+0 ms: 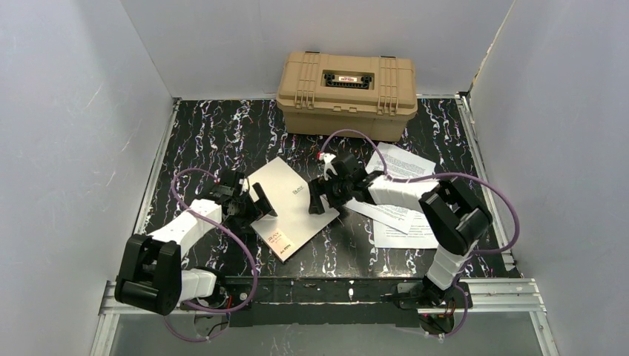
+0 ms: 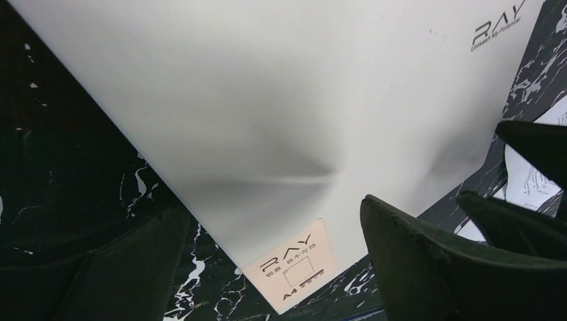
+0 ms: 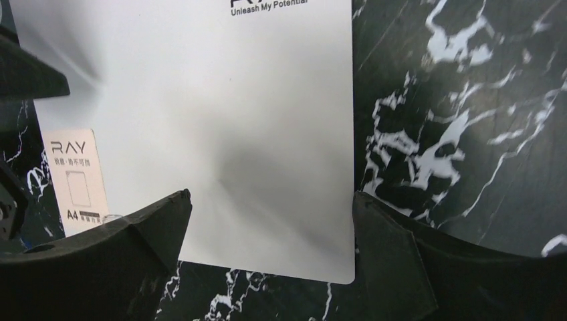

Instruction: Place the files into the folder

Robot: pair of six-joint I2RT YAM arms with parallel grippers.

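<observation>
Folder [image 1: 293, 204] lies flat between left gripper [image 1: 251, 200] and right gripper [image 1: 327, 197], both spread apart.

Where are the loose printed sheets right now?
In the top view, the files lie on the right, partly under the right arm, beside the closed folder and in front of the tan case.

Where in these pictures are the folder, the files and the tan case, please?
folder [image 1: 291, 202]: top external view, middle of its closed white cover.
files [image 1: 401, 233]: top external view, on the nearest white sheet.
tan case [image 1: 346, 83]: top external view, on its lid.
</observation>
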